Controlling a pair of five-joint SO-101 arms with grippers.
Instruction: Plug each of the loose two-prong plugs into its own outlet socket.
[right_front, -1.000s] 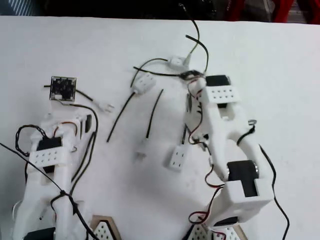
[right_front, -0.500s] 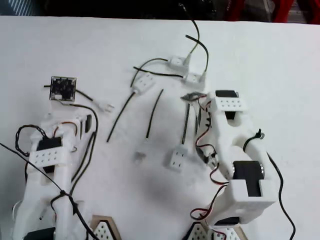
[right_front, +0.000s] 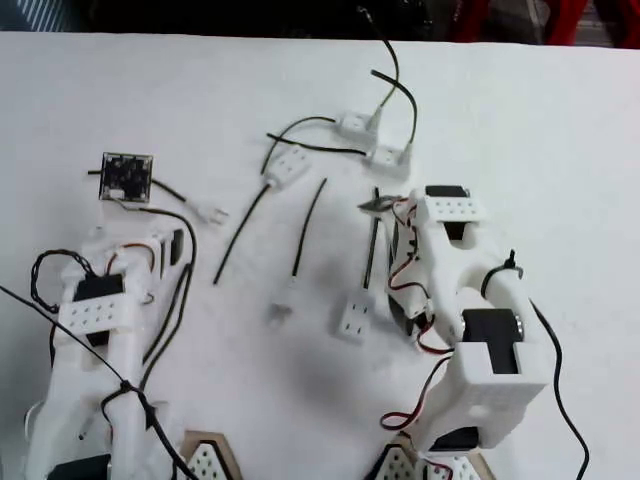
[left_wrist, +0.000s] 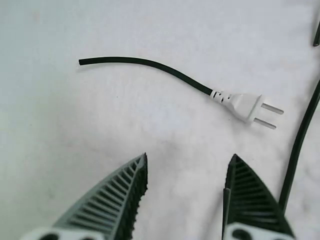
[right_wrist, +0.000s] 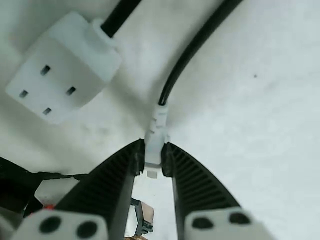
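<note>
Drawing back toward its base, the right end effector (right_wrist: 154, 145), clamped on a white plug (right_wrist: 159, 120), now hangs just beside an outlet socket (right_wrist: 62, 67) on the bench (right_wrist: 250, 100), so lining up prongs likely comes next.

Plug (right_wrist: 157, 126) prongs hidden between the right arm's jaws. Black cable (left_wrist: 298, 140) cut off by the left wrist view's edge, other end hidden behind a jaw.
</note>
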